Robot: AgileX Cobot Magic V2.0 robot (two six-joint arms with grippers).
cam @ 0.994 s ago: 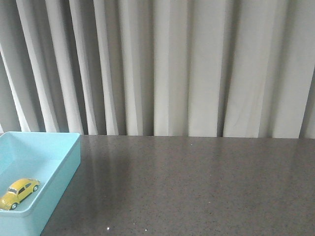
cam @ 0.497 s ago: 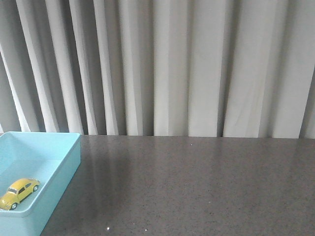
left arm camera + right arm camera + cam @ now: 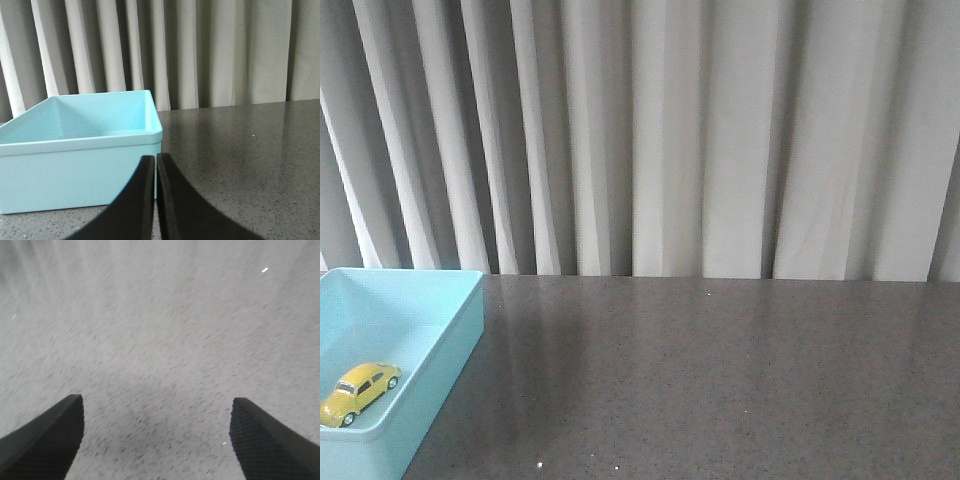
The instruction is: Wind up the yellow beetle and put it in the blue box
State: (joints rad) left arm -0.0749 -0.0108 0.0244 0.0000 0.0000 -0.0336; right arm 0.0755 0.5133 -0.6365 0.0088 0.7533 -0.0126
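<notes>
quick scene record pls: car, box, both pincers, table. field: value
yellow beetle: inside the blue box, on its floor, resting on its wheels
blue box: on the table's left side, open top
left pincer: shut, nothing held, outside the box by its near wall
right pincer: open, nothing held, above bare tabletop
table: dark speckled surface, curtain behind
task state: beetle already in the box

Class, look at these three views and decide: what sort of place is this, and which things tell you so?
Probably a staged robot test bench, not a home. A bare speckled grey table stands before a plain pleated curtain, holding only a blue box with a yellow beetle inside.
</notes>
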